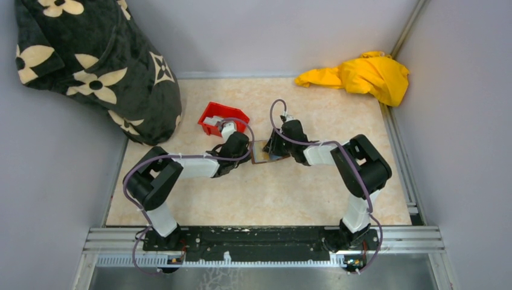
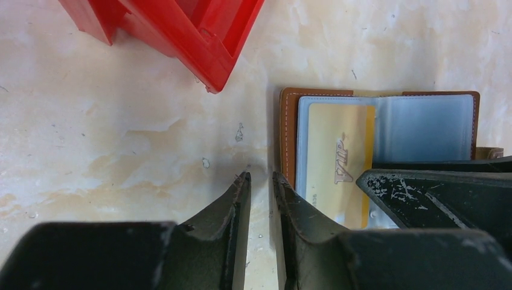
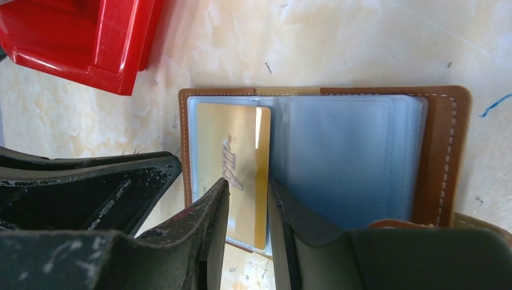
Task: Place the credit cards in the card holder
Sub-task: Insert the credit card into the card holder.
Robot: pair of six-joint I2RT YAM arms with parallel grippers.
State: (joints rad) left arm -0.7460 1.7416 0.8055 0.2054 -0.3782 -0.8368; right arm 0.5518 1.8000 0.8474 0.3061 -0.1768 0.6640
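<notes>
The card holder (image 1: 264,152) lies open on the table, a brown wallet (image 3: 447,151) with clear sleeves. One gold credit card (image 3: 232,139) marked VIP sits in its left sleeve, also seen in the left wrist view (image 2: 338,145). My right gripper (image 3: 249,183) hovers over the card's right edge, jaws a narrow gap apart, the card lying flat beneath them. My left gripper (image 2: 261,175) stands just off the wallet's left edge (image 2: 288,133), jaws slightly apart with only bare table between them. In the top view both grippers (image 1: 247,155) (image 1: 275,148) meet at the wallet.
A red bin (image 1: 222,116) stands just behind the left gripper and shows close by in both wrist views (image 2: 181,30) (image 3: 78,36). A black flowered bag (image 1: 90,66) fills the back left. A yellow cloth (image 1: 362,75) lies at the back right.
</notes>
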